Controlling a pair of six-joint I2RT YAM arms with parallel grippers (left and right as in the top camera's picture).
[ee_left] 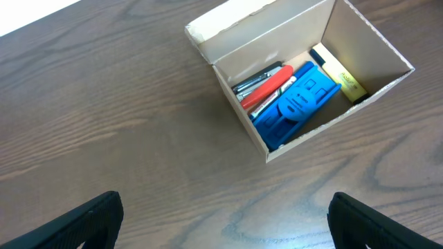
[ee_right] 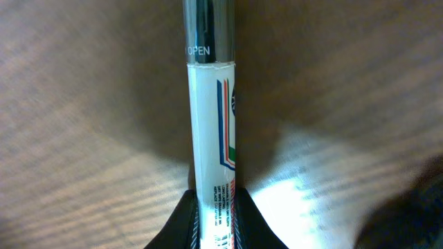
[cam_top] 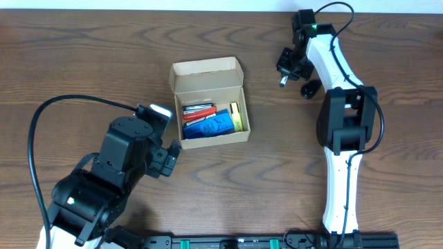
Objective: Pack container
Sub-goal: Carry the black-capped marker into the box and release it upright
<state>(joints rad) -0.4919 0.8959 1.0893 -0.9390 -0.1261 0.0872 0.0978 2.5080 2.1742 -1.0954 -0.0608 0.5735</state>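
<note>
Packing partly done: the container (cam_top: 206,69) sits open on the table (cam_top: 69,41) holding red, blue and yellow items (cam_top: 211,124); your left gripper (ee_left: 225,223) hangs spread near it, your right gripper (ee_right: 214,207), well apart, pinches a white tube (ee_right: 211,138) yet to go in.

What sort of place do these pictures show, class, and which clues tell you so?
Probably a robotics lab bench: a black left arm and a white right arm stand at a wood-grain table beside an open cardboard box of stationery; the right pincer grips a white tube.
</note>
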